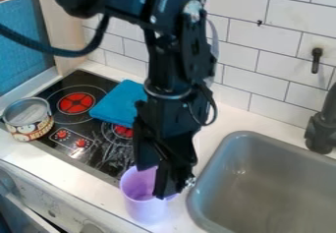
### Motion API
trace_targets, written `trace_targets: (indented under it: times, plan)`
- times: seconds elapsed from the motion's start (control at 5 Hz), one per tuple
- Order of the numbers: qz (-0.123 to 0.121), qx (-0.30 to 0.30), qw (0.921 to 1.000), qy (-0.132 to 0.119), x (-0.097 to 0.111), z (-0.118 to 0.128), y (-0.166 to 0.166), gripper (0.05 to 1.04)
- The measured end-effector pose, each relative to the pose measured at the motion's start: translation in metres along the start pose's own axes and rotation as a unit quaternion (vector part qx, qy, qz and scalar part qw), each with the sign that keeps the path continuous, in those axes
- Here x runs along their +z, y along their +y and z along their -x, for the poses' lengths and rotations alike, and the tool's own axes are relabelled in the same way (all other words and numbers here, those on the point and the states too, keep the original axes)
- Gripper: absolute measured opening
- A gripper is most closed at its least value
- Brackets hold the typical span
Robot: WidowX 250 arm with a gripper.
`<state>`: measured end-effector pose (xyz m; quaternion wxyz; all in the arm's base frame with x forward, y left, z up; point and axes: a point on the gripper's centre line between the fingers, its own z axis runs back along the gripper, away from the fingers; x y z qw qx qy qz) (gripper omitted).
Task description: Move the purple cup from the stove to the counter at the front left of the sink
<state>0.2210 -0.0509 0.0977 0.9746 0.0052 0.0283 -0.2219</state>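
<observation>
A purple cup (146,210) is seen upright on the white bench (78,184), its mouth turned up. The black hand (157,188) is held pointing down over the cup, and part of the cup's mouth and right side is hidden by it. Whether the hand is wide or narrow, or whether the cup is gripped, cannot be told. Up and to the left of the cup, a black toy stove top (92,151) with red burner discs is set into the bench. Behind the cup, on that stove top, a folded blue cloth (118,101) is laid partly over one burner. Farther left of the cup, a round can (29,124) with a patterned label is stood at the stove's edge. Just to the right of the cup, a grey sink (263,188) is sunk into the bench, with a dark faucet (322,133) placed beyond it.
</observation>
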Motion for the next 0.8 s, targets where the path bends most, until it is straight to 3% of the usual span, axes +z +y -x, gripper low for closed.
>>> trace_targets:
  times: [0.2, 0.4, 0.6, 0.8]
  plan:
    - [-0.008, 0.019, 0.9997, -0.014, 0.019, 0.006, 0.013, 1.012]
    - [-0.019, 0.081, 0.9959, -0.036, 0.043, 0.009, 0.045, 1.007]
    - [-0.025, 0.155, 0.9874, -0.024, 0.042, 0.012, 0.085, 1.005]
    - [0.014, 0.213, 0.9768, 0.013, 0.028, 0.020, 0.118, 1.005]
